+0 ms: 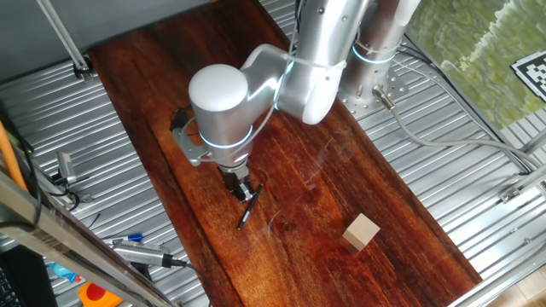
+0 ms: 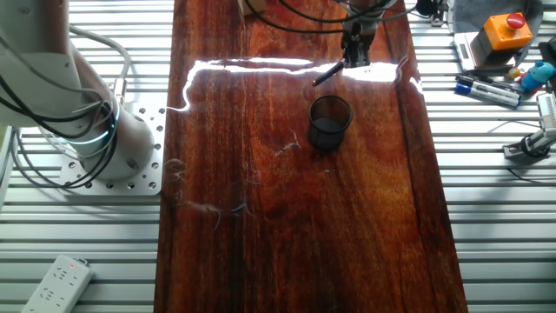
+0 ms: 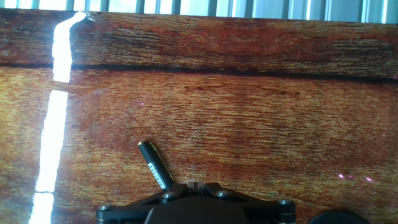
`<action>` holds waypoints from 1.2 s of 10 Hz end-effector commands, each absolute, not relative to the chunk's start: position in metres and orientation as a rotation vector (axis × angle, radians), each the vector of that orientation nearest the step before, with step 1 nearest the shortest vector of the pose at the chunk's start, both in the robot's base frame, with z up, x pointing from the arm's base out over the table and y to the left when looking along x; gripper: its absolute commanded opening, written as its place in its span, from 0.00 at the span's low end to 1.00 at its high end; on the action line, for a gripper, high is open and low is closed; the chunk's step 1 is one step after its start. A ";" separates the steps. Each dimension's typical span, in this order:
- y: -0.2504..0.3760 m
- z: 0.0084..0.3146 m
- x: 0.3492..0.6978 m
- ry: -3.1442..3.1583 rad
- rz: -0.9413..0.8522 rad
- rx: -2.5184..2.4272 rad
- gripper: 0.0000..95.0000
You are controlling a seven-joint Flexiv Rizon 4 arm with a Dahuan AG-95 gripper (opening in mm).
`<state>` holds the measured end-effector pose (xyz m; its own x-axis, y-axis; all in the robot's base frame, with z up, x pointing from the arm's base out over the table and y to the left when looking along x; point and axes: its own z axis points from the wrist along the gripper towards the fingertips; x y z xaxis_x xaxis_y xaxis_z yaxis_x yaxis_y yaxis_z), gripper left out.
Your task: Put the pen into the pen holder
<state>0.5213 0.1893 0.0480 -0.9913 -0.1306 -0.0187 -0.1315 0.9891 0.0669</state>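
My gripper is shut on the thin black pen, which slants down out of the jaws toward the dark wooden board. In the other fixed view the gripper holds the pen just beyond the pen holder, a small black round cup standing upright on the board. In the hand view the pen sticks out up and left from the closed fingertips. The arm hides the cup in the first fixed view.
A tan wooden block lies on the board toward its near end. Blue-and-silver markers and an orange box lie on the metal table beside the board. The arm's base stands on the other side.
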 end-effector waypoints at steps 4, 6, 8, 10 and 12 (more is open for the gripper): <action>0.189 0.048 0.521 3.130 0.106 -0.246 0.00; 0.189 0.048 0.521 3.131 0.100 -0.240 0.00; 0.189 0.048 0.521 3.135 0.098 -0.240 0.00; 0.189 0.048 0.521 3.129 0.100 -0.265 0.00; 0.189 0.048 0.521 3.138 0.124 -0.377 0.00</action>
